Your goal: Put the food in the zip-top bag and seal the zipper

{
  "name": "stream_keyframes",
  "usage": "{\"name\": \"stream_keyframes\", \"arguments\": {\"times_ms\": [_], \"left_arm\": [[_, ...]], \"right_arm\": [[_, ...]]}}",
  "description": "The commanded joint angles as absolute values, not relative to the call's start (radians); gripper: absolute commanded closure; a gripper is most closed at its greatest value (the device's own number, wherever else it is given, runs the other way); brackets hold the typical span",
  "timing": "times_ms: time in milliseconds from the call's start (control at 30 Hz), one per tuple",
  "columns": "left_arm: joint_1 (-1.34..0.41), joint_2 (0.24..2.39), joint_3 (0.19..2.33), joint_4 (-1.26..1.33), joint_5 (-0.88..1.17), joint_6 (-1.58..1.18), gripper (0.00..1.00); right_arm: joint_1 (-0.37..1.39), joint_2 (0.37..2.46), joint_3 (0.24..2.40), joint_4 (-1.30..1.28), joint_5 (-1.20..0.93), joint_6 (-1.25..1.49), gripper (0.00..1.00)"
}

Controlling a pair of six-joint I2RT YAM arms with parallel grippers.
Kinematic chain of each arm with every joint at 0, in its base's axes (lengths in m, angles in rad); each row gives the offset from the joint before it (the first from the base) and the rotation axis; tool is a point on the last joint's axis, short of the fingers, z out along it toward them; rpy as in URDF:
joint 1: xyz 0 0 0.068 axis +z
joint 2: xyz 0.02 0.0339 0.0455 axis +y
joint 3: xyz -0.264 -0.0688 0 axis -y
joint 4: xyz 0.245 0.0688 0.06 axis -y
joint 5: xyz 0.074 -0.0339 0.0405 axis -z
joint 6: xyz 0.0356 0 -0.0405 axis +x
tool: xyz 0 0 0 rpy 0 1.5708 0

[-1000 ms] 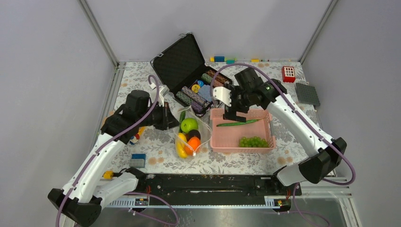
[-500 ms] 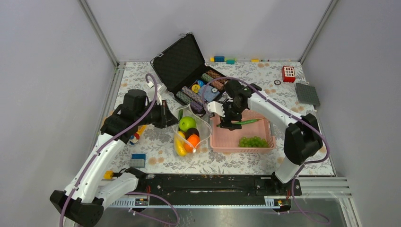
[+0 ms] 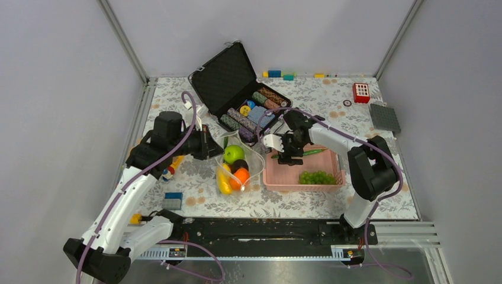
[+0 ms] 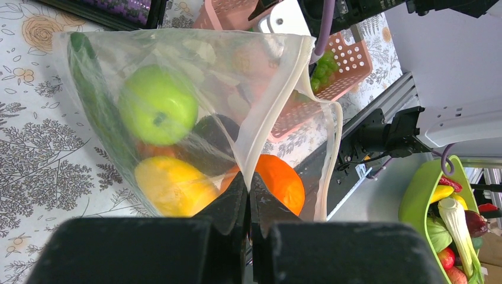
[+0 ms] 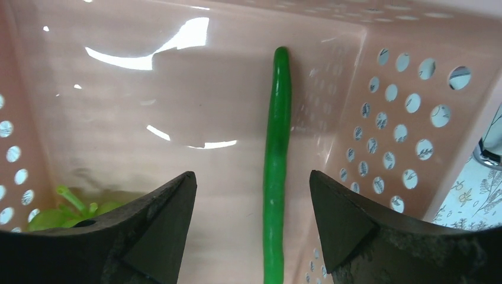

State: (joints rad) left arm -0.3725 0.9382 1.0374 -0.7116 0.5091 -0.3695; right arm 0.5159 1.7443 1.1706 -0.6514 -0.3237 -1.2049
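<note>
My left gripper is shut on the edge of the clear zip-top bag and holds its mouth open. The bag holds a green apple, a dark round fruit, an orange and a yellow banana. In the left wrist view the fingertips pinch the zipper strip in front of the banana and orange. My right gripper is open, low in the pink basket. The long green pod lies between its fingers. Green grapes lie nearby.
An open black case with poker-chip rolls stands behind the bag. A red block and a grey plate sit at the back right. A blue block lies at the front left. Small bricks line the back edge.
My right gripper has come down and forward into the basket, and now straddles the pod. My left gripper has kept hold of the bag, almost still.
</note>
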Motion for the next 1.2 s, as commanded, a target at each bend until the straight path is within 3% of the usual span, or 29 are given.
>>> {"name": "stream_keyframes", "arguments": {"times_ms": [0, 400, 700, 767, 900, 1167], "left_arm": [[-0.364, 0.927, 1.04, -0.641, 0.532, -0.359, 1.0], [-0.364, 0.927, 1.04, -0.64, 0.53, -0.357, 1.0], [-0.362, 0.915, 1.031, -0.62, 0.539, -0.359, 1.0], [-0.362, 0.916, 1.031, -0.619, 0.541, -0.358, 1.0], [-0.36, 0.916, 1.029, -0.617, 0.549, -0.359, 1.0], [-0.36, 0.927, 1.018, -0.61, 0.539, -0.369, 1.0]], "right_arm": [[0.508, 1.772, 1.165, -0.578, -0.344, -1.235, 0.23], [0.503, 1.837, 1.152, -0.567, -0.332, -1.261, 0.33], [0.504, 1.843, 1.107, -0.527, -0.33, -1.279, 0.48], [0.504, 1.838, 1.101, -0.522, -0.328, -1.28, 0.52], [0.504, 1.829, 1.091, -0.488, -0.337, -1.256, 0.71], [0.505, 1.754, 1.051, -0.488, -0.375, -1.246, 0.89]]}}
